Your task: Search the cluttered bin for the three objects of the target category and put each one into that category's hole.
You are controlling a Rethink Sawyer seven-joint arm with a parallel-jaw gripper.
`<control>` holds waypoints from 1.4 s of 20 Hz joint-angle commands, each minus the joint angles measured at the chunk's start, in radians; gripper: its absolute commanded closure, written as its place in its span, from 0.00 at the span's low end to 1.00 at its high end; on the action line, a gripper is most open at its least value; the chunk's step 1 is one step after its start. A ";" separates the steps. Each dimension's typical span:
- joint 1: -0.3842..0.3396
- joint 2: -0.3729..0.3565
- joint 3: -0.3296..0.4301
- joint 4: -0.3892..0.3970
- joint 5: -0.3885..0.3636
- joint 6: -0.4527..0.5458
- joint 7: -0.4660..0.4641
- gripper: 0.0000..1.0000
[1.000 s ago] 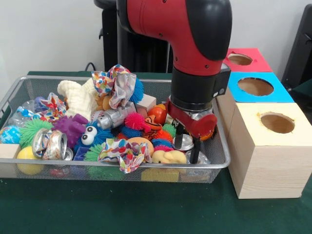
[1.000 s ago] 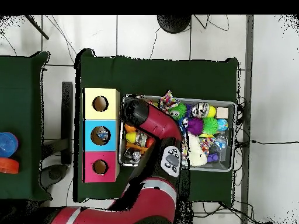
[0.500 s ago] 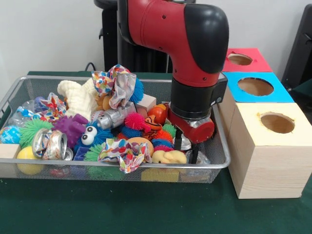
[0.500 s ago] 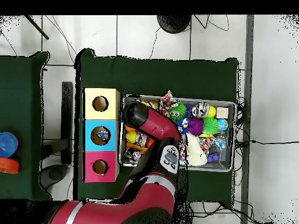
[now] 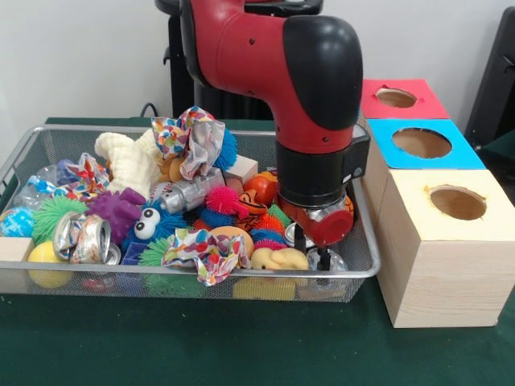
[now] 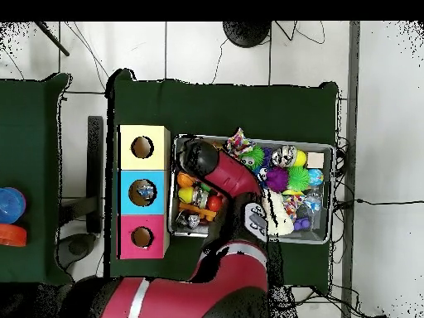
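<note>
Toys crowd the bin (image 5: 366, 269) wall to wall; the gripper (image 5: 311, 246) is wedged among them at its 3 o'clock end, the yellow box (image 5: 442, 257) just beyond the rim

The front view is taken from low across the table, close in, facing the robot: the bin (image 5: 24, 153) fills the left and centre, and the three boxes (image 5: 438, 241) recede along the right edge. The overhead view looks straight down from high above, well back, with the robot's base at the bottom and floor showing around the table (image 6: 248, 103). Both views share the bin (image 6: 328, 147), the boxes (image 6: 142, 192) and the arm (image 6: 219, 170), turned half round between them.
</note>
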 commanded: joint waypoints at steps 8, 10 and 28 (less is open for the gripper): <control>-0.079 -0.020 0.185 0.084 -0.093 0.166 -0.007 0.00; -0.079 -0.024 0.178 0.071 -0.106 0.188 -0.006 0.00; -0.319 -0.025 0.519 0.182 -0.136 0.113 -0.154 0.00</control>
